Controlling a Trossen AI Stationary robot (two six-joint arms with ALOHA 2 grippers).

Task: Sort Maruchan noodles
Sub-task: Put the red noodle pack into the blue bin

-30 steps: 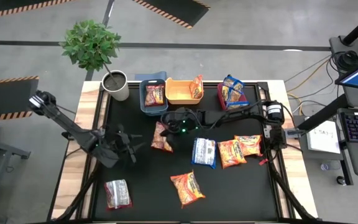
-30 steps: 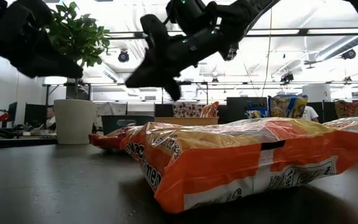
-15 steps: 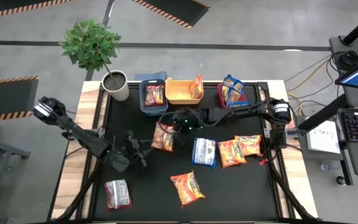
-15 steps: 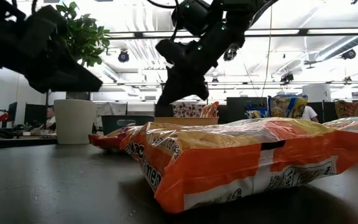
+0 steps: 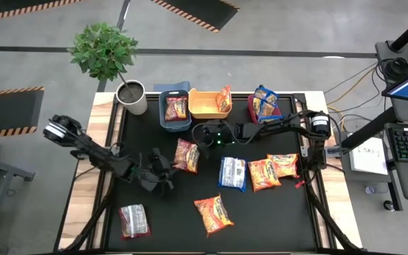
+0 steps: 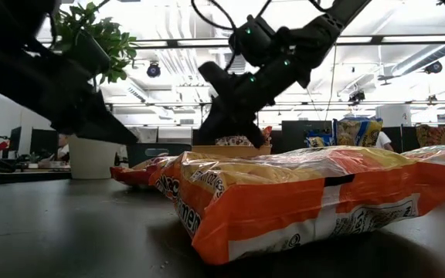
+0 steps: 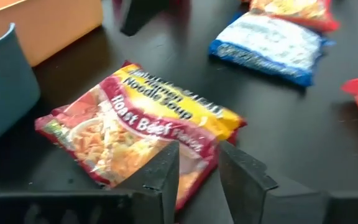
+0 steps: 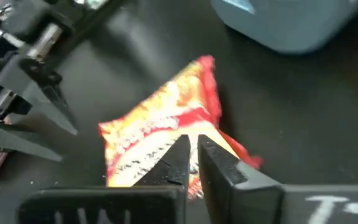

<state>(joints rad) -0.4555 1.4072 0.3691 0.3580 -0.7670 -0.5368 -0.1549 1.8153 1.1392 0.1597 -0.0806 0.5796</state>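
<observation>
My left gripper hovers above the bench, just beside the red roast-beef noodle packet at bench centre. Left wrist view: jaws part-spread, fingertips either side of the packet's near edge; they don't pinch yet.

My right gripper hangs above the packet's far end, nr the yellow bin and blue bin. Its jaws are near pressed together, nothing between them.

Step in hand, my judgement: left takes this packet.
- Bite the edge seam square; film is crinkly, will slip.
- Lift before swinging.
- Keep right arm clear.

Orientation, high view: packet lies flat, face up, long axis running front-to-back of bench, slightly skewed; one short end toward the bins, other toward my left jaws.

Other packets lie well apart: blue one, orange ones.
</observation>
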